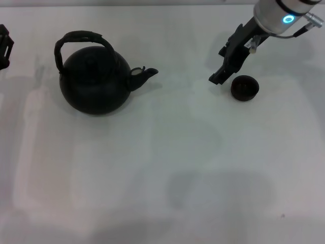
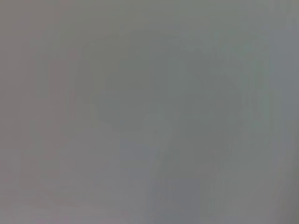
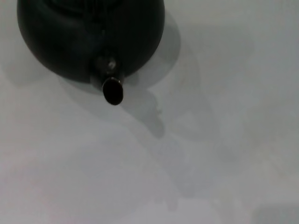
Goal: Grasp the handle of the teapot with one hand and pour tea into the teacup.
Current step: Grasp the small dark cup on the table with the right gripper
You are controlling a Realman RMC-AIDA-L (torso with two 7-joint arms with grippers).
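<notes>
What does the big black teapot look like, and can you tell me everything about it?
The teapot is big, round-bellied and black with a dull, rough look. An arched handle rises over its top, leaning a little to one side. Its short stubby spout points toward the tiny teacup, which sits well apart on its right. It stands upright on the white table. Nothing touches it; the right tool is over by the cup.

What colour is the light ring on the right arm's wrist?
Cyan-blue, glowing on the silver wrist section just above the right gripper; it shows best in the head view.
</notes>
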